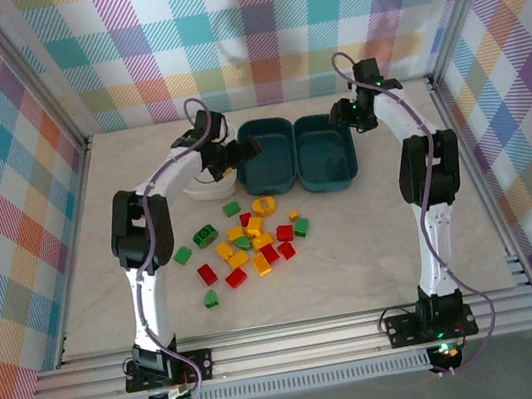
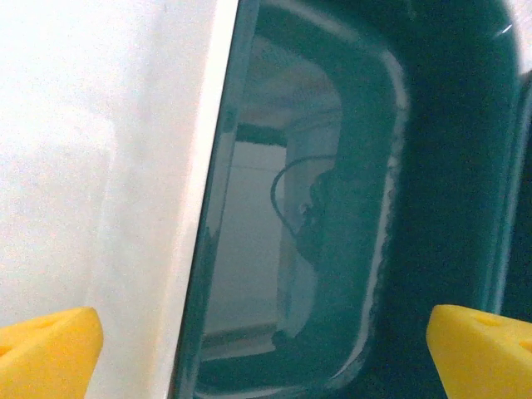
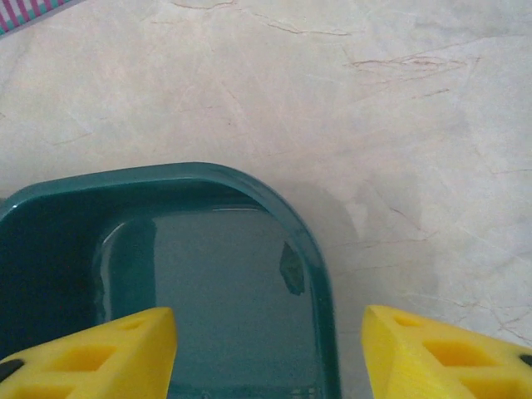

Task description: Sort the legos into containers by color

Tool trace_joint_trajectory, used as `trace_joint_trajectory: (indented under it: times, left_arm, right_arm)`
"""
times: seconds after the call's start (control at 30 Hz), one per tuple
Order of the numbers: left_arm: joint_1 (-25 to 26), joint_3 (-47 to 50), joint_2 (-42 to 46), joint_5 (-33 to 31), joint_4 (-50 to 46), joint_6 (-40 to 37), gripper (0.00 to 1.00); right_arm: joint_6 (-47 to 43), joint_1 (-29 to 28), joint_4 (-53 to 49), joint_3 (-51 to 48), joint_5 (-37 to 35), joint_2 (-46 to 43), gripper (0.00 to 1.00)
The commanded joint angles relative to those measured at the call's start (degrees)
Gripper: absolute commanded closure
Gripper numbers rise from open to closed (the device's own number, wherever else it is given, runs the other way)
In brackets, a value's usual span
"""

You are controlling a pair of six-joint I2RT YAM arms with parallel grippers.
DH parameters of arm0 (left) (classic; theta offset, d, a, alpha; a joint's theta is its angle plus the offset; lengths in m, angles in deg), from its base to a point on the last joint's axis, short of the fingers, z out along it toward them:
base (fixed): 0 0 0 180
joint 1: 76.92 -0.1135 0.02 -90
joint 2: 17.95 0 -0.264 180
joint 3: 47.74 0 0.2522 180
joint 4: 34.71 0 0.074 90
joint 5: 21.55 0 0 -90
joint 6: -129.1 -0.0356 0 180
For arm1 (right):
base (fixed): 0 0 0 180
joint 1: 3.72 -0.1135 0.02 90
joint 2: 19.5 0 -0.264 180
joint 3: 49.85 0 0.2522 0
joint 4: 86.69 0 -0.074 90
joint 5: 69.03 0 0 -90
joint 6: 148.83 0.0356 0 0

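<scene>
Small red, green, yellow plastic lego bricks: loose heap on table, near trays; none sorted. Left dark teal plastic tray, right dark teal plastic tray: bare. White plastic tray: part-hidden, apparently bare. Left gripper, right gripper: jaws spread, empty, above trays. All sorting outstanding.

Top external: high, behind arm bases at frame bottom, angled down and forward; whole table in frame, distant.
Left wrist: very near, left gripper at bottom corners, white tray left, left teal tray right.
Right wrist: near, facing down, right gripper at bottom, right teal tray lower left.
Overhead shares those trays with wrist views.
</scene>
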Motion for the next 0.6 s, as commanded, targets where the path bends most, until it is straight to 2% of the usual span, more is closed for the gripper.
trace_joint_trajectory:
  times: [0.0,0.13,0.23,0.33,0.43,0.57]
  left_arm:
    - [0.36,-1.60,4.83,-2.30,-0.39,0.29,0.00]
    - [0.35,-6.72,6.26,-0.40,-3.83,-1.11,0.00]
    - [0.36,-3.09,12.39,-0.09,-2.25,-1.14,0.00]
    - [0.44,9.39,22.74,-2.31,1.69,0.87,0.00]
    - [1.25,27.60,37.69,-7.34,6.77,7.16,0.00]
    - [2.85,51.40,57.39,-12.74,6.93,18.16,0.00]
  right_arm:
    - [-0.54,-0.08,-1.92,-0.22,-3.27,-5.82,0.37]
    - [0.49,-0.25,-0.64,-6.09,-5.25,-12.65,0.36]
    - [2.80,-1.56,3.07,-15.85,-6.44,-22.28,0.36]
    - [5.02,-5.85,8.16,-29.53,-7.88,-33.48,0.37]
    - [5.20,-13.91,12.17,-41.24,-9.10,-42.77,0.38]
    - [3.87,-24.92,11.80,-52.19,-5.91,-48.42,0.39]
